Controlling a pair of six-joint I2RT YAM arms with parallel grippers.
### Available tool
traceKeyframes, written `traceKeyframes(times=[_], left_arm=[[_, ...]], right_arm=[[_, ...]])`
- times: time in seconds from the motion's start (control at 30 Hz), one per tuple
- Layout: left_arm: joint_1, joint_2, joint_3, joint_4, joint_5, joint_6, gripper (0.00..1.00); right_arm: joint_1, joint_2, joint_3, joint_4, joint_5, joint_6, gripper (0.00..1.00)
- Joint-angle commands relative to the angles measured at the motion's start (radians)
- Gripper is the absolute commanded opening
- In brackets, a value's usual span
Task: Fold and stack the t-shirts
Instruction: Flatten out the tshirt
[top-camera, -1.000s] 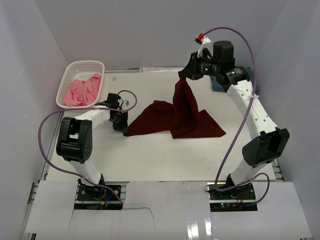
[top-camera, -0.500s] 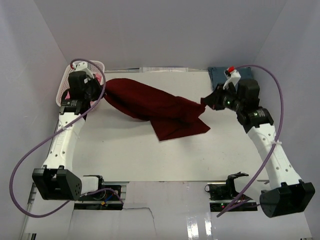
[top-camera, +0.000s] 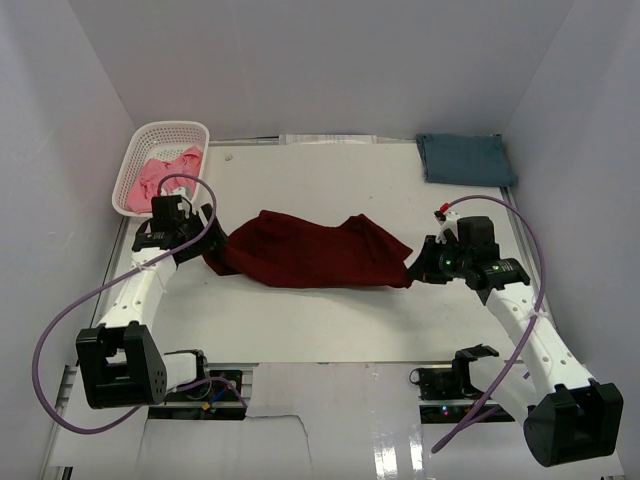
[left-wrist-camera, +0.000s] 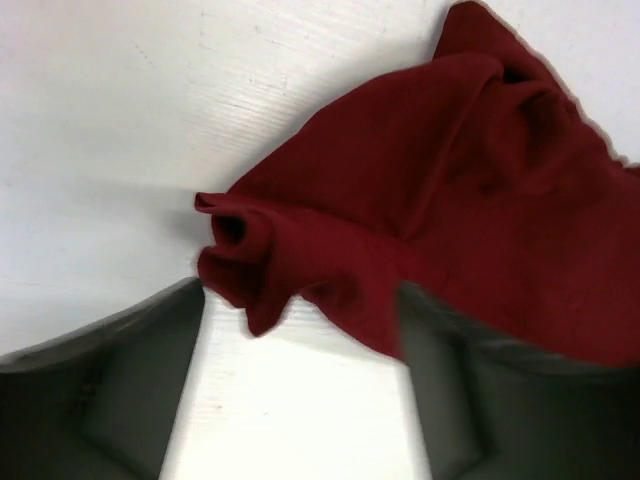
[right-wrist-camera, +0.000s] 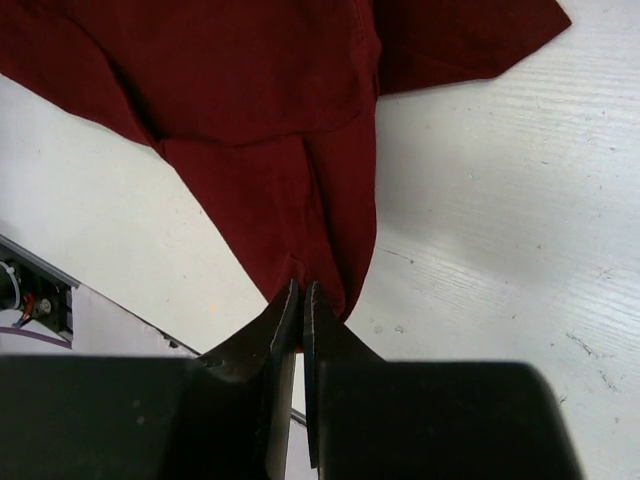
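Observation:
The dark maroon t-shirt (top-camera: 310, 255) lies crumpled and stretched across the middle of the table. My right gripper (top-camera: 416, 268) is shut on its right corner; in the right wrist view the jaws (right-wrist-camera: 302, 292) pinch the maroon cloth (right-wrist-camera: 260, 90) at its tip. My left gripper (top-camera: 201, 246) sits at the shirt's left end and stands open. Its fingers (left-wrist-camera: 130, 380) flank bare table, with the bunched maroon edge (left-wrist-camera: 250, 270) just ahead of them. The slate-blue t-shirt (top-camera: 465, 158) lies folded at the back right. The pink t-shirt (top-camera: 160, 180) is in the basket.
A white lattice basket (top-camera: 170, 130) stands at the back left corner, close behind my left arm. White walls enclose the table on three sides. The table's near edge and a metal rail (right-wrist-camera: 30, 280) run along the front, clear of my right gripper.
My right arm has come down and toward the front, laying the maroon t-shirt on the table. My left gripper has opened and let go of its end. My right gripper keeps its hold.

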Motion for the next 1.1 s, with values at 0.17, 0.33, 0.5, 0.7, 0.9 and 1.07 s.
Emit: traceKeyframes(times=[0.17, 0.33, 0.5, 0.7, 0.9, 1.07], left_arm=[[0.0, -0.094, -0.019, 0.0, -0.003, 0.074, 0.98], [0.0, -0.092, -0.017, -0.009, -0.049, 0.087, 0.98], [-0.002, -0.032, -0.046, -0.017, -0.039, 0.094, 0.98], [-0.002, 0.019, -0.069, -0.016, 0.098, 0.123, 0.98], [-0.043, 0.176, -0.055, -0.019, 0.217, 0.16, 0.98], [-0.094, 0.312, -0.037, -0.034, 0.291, 0.172, 0.88]], right_arm=[[0.003, -0.008, 0.057, -0.051, 0.098, -0.025, 0.08], [-0.009, -0.029, 0.059, -0.09, 0.235, 0.002, 0.08], [-0.022, -0.026, 0.054, -0.107, 0.331, 0.015, 0.08], [-0.025, -0.005, 0.08, -0.106, 0.341, -0.001, 0.08], [-0.034, 0.01, 0.126, -0.103, 0.362, -0.004, 0.08], [-0.04, 0.037, 0.131, -0.095, 0.344, -0.01, 0.08]])
